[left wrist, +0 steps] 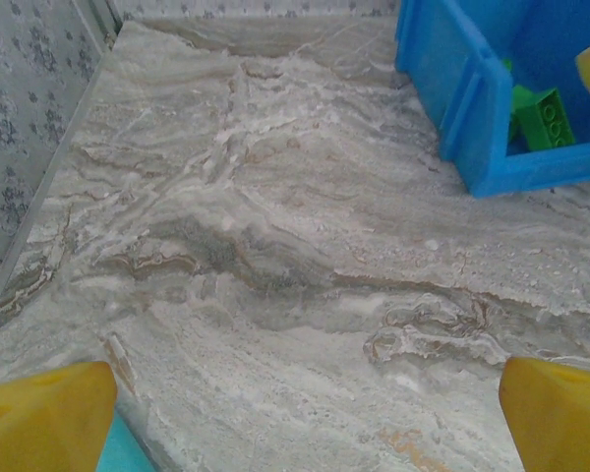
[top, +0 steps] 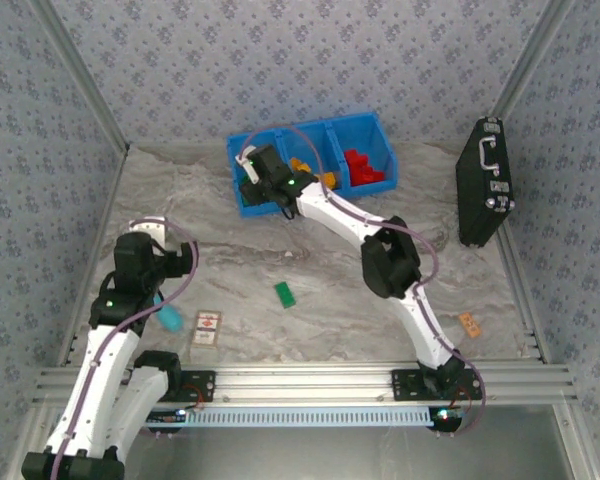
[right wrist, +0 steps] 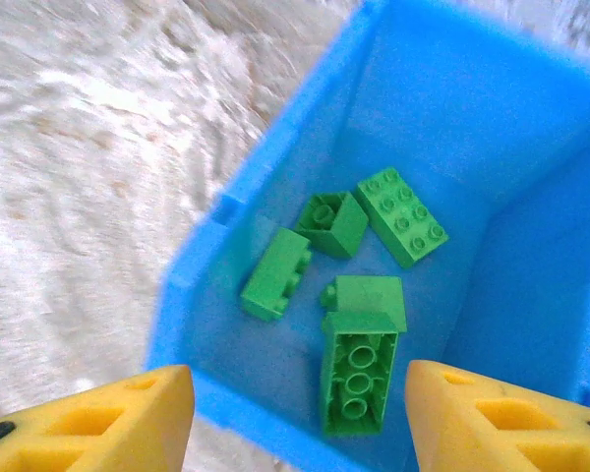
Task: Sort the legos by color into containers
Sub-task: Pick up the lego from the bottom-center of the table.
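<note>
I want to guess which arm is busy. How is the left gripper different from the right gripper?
The left gripper hovers over the marble table, while the right gripper hangs above the left compartment of the blue bin, where green legos lie. The left gripper is close to its arm's base; the right gripper is stretched far across the table. Both have yellow fingers, are open and hold nothing.

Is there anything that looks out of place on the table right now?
Yes. One green lego lies loose on the table, far from the blue bin, whose left compartment holds the other green legos.
</note>
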